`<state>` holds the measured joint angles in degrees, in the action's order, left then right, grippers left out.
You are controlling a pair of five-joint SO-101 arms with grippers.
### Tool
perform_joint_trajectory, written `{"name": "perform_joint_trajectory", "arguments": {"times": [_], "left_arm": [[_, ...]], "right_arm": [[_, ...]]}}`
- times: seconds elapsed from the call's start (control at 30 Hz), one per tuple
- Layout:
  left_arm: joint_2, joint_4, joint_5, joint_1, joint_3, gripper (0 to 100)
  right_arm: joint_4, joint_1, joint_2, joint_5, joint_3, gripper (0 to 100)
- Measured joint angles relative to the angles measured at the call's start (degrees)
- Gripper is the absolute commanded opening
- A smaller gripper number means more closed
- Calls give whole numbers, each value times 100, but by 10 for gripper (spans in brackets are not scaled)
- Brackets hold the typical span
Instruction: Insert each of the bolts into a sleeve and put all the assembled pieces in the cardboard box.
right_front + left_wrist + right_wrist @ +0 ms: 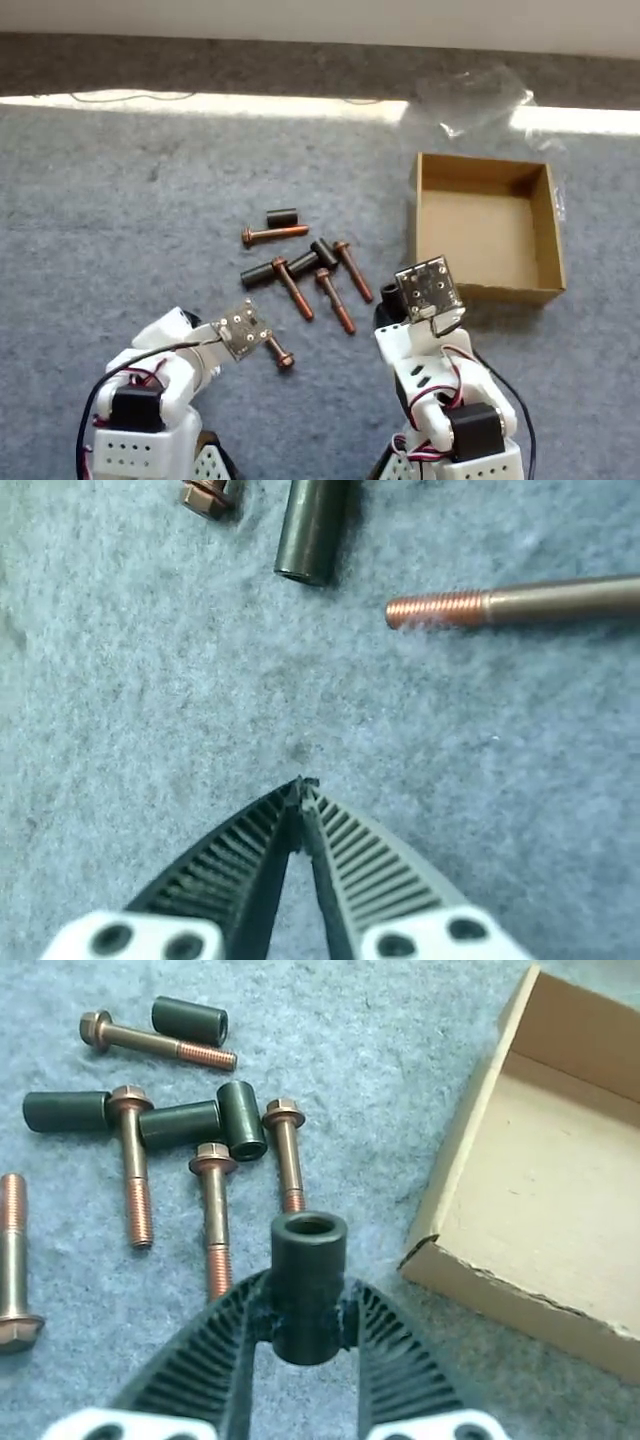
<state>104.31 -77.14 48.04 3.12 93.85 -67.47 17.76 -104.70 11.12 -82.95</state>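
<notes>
A grey carpet [120,220] is covering the table, with a strip of bright light [200,101] running along its far edge and a clear plastic bag [475,98] lying crumpled across that strip. The cardboard box [415,215] is sitting open on the carpet just on the near side of the bag. Beside the box, toward the middle of the carpet, four bolts [293,288] and four dark sleeves [257,274] are lying loose in a cluster, several of them touching one another. A fifth bolt [277,352] is lying apart from the cluster, just beside the left arm. The right gripper [306,1298] is clamping its fingers on a fifth sleeve [310,1250], whose open end is pointing up. It is holding this sleeve near the closest corner of the box, between that corner and the cluster. The sleeve is not touching the carpet. The left gripper [300,790] is hanging over bare carpet with its fingertips pressed together and nothing between them. Ahead of those tips, and apart from them, the threaded end of a bolt and the open end of a sleeve are lying on the carpet.
</notes>
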Motion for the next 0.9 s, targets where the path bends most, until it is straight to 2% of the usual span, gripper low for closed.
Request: {"name": "perform_joint_trajectory", "arguments": {"times": [0.63,0.8,0.9], "left_arm": [[-18,-211,448,-53,-835,7],[-826,-246,492,-53,-1433,7],[-1688,-264,800,-53,-1969,8]], "right_arm": [[114,0,-9,0,-264,4],[114,0,-9,0,-264,4],[114,0,-9,0,-264,4]]}}
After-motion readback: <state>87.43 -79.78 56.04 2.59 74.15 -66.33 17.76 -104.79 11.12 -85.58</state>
